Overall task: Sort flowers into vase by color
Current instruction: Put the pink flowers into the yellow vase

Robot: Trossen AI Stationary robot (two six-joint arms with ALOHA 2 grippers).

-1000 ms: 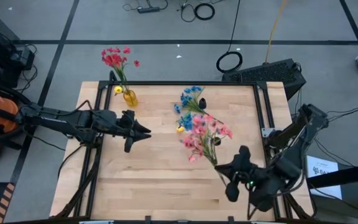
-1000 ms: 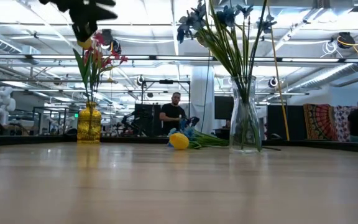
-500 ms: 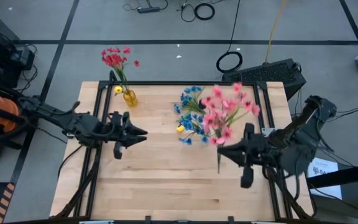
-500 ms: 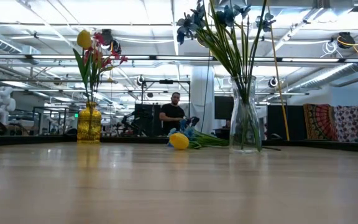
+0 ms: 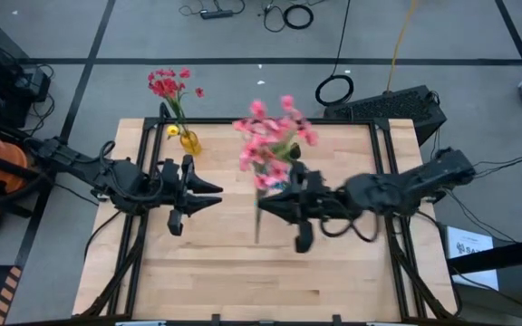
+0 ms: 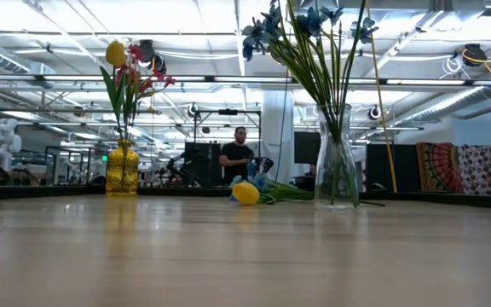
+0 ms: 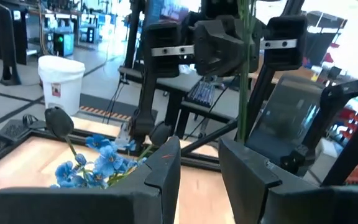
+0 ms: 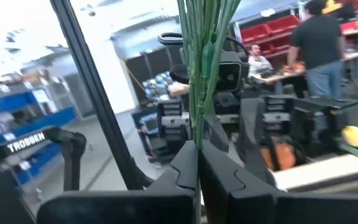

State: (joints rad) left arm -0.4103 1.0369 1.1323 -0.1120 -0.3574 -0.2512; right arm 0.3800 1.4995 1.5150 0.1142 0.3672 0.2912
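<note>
Right gripper (image 5: 263, 204) sits over the middle of the table (image 5: 243, 272), fingers clamped on the green stems (image 8: 202, 68) of the pink flowers (image 5: 270, 140). Right wrist view confirms it: 2 dark fingers (image 8: 182, 168) pressed together with the stems rising straight up between them. From above, the pink blooms spread over the table's far-centre part, covering most of what lies beneath.

Left gripper (image 5: 208, 192) hangs over the table's left half, facing the right gripper, fingers apart with nothing between them; left wrist view shows a clear gap between its 2 fingers (image 7: 163, 171).

Yellow vase (image 5: 188, 141) stands near the far-left corner, upright, holding red flowers (image 5: 166, 84) and 1 yellow bud (image 6: 115, 53). Clear glass vase (image 6: 337, 158) stands upright toward the far side in the low view, holding blue flowers (image 6: 301, 21). Another yellow bud (image 6: 245, 193) lies on the tabletop just beside the glass vase. More blue flowers (image 7: 95, 165) and 2 dark buds (image 7: 59, 121) lie on the table in the left wrist view.

A person (image 6: 237, 158) stands in the room beyond the table.
</note>
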